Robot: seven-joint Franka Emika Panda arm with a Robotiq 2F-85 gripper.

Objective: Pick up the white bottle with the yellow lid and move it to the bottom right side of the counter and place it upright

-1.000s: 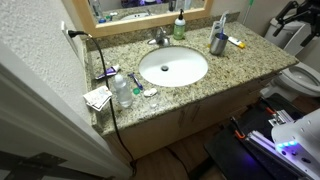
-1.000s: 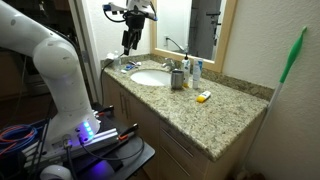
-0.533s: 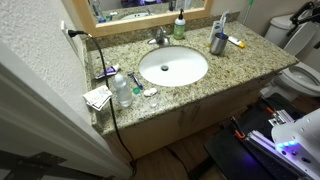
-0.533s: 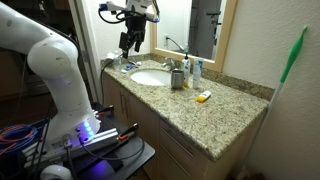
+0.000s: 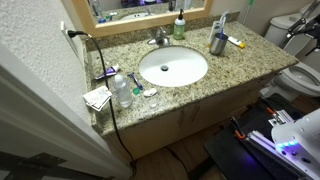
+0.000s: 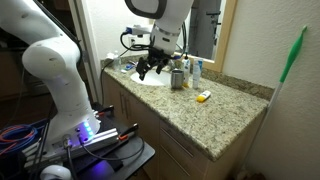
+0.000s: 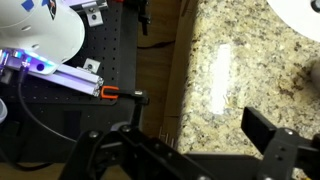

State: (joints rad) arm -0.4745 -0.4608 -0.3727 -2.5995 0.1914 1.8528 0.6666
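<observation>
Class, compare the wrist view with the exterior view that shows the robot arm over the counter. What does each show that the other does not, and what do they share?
Only the wrist view: the gripper from close behind, its jaws wide apart with nothing between them.
Only the exterior view: the white bottle with the yellow lid lying on the counter, the grey cup, the tap and the mirror.
Both: the granite counter, part of the white sink and the blue-lit bar at the robot's base.
</observation>
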